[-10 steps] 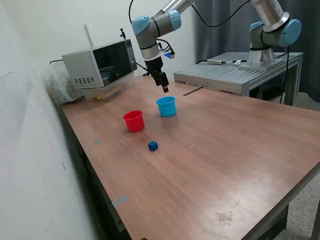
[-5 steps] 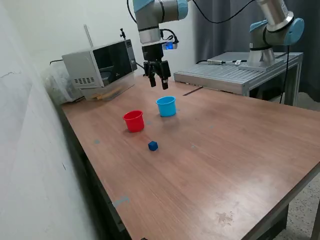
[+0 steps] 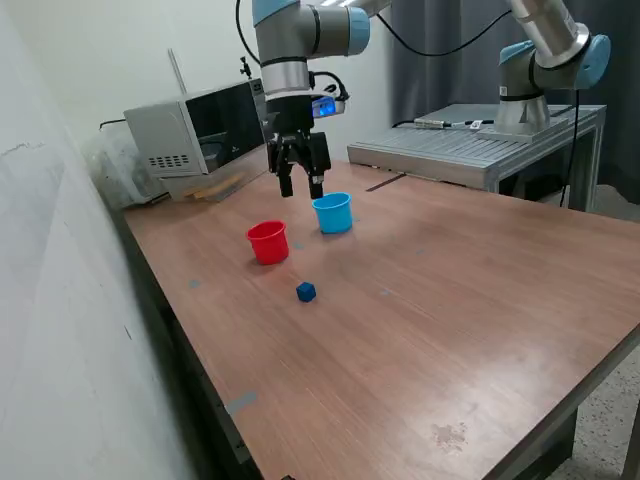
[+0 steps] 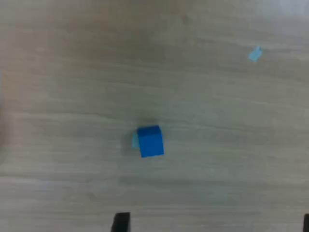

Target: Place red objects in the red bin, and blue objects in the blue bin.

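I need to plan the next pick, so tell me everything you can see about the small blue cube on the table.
The blue cube is a tiny solid block, dark blue, plain-faced and much smaller than the cups. It sits flat on the wooden table, alone and untouched, in front of the red cup and the light blue cup. The gripper hangs open high above the table near the cube, well clear of it. The material is hard to tell.
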